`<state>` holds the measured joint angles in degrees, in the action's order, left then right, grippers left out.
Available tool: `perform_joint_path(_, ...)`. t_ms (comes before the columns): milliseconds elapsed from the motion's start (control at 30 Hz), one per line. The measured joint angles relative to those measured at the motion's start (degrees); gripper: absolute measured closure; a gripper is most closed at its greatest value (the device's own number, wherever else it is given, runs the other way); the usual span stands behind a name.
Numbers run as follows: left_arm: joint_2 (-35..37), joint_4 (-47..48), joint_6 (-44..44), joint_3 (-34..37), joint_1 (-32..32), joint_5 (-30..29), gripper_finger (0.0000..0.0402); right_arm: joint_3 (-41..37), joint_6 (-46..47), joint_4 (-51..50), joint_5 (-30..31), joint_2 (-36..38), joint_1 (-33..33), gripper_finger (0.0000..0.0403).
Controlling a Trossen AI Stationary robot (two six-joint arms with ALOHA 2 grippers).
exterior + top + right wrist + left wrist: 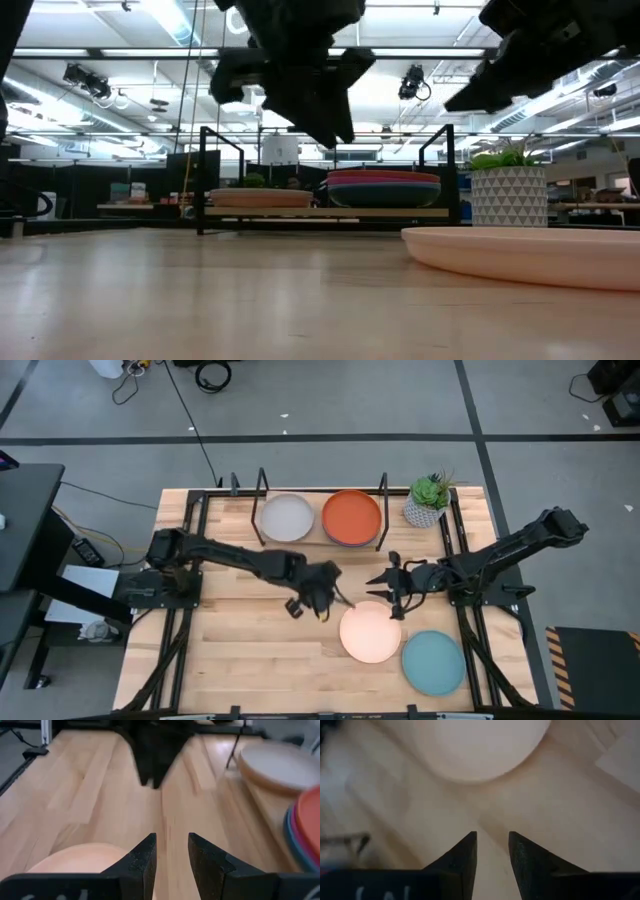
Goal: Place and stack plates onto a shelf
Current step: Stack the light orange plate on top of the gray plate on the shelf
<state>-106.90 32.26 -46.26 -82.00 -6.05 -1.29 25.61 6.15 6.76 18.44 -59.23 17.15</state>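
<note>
Two stacks are seen on the shelf (pixel 318 544); the pink plate (pixel 370 632) and teal plate (pixel 433 662) remain near the worktop's front edge. The left gripper (pixel 328 600) and right gripper (pixel 388 582) are held narrowly parted, empty.

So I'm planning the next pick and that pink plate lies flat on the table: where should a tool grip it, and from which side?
Probably by the rim. The pink plate lies flat and shallow on the tabletop, so only its raised edge gives purchase. The right tool hovers by its far edge and the left tool hovers to its left; either could come down there, one finger inside the rim, one outside.
</note>
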Motion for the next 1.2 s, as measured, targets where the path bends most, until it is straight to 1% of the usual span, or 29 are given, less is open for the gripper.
perform_joint_path(167, -4.85, -4.28, -7.08, -0.02, -2.87, 0.05, 0.0283, 1.53, 6.77, -8.64, 0.18, 2.59, 1.51, 0.0285)
perform_joint_path(300, -9.29, -9.33, -11.25, 0.02, -4.68, 0.44, 0.0283, 1.9, 7.85, -11.43, 1.34, 4.32, 2.35, 0.0285)
perform_joint_path(433, -11.74, -15.51, -14.61, 0.02, -6.09, 1.86, 0.0283, 1.92, 7.85, -11.7, 2.07, 4.46, 2.37, 0.0285)
perform_joint_path(567, -12.09, -18.41, -17.54, -0.03, -6.37, 9.13, 0.0283, 1.92, 7.79, -11.79, 2.12, 4.43, 2.38, 0.0285)
perform_joint_path(633, -12.39, -18.57, -18.38, -0.02, -6.33, 11.53, 0.0283, 1.92, 7.79, -11.77, 2.14, 4.43, 2.36, 0.0285)
perform_joint_path(700, -13.79, -20.3, -19.4, -0.08, -6.12, 12.08, 0.0283, 1.92, 7.79, -11.84, 2.19, 4.43, 2.33, 0.0285)
perform_joint_path(767, -14.99, -20.06, -20.15, 0.11, -6.09, 12.07, 0.0283, 1.92, 7.74, -11.7, 2.18, 4.38, 2.36, 0.0285)
perform_joint_path(900, -16.79, -23.49, -20.45, -0.01, -6.04, 11.91, 0.0284, 1.92, 7.43, -11.43, 2.5, 4.18, 2.36, 0.0285)
perform_joint_path(967, -17.02, -22.73, -20.68, -0.02, -6.0, 11.45, 0.0294, 1.9, 7.28, -11.71, 2.58, 4.16, 2.36, 0.0285)
perform_joint_path(1000, -17.04, -22.35, -20.66, 0.0, -6.02, 11.01, 0.0305, 1.9, 7.28, -11.48, 2.58, 4.14, 2.36, 0.0285)
perform_joint_path(1067, -16.81, -21.41, -20.49, -0.02, -6.07, 10.5, 0.0344, 1.9, 7.23, -11.87, 2.6, 4.15, 2.35, 0.0285)
perform_joint_path(1100, -16.18, -19.51, -20.29, -0.01, -6.07, 10.48, 0.0368, 1.9, 7.2, -11.93, 2.6, 4.14, 2.36, 0.0285)
perform_joint_path(1133, -15.41, -17.58, -18.98, 0.02, -6.07, 10.34, 0.0382, 1.9, 7.2, -11.91, 2.59, 4.14, 2.34, 0.0285)
perform_joint_path(1200, -13.32, -14.66, -16.25, 0.02, -6.07, 10.32, 0.0386, 1.9, 7.18, -12.24, 2.62, 4.14, 2.38, 0.0285)
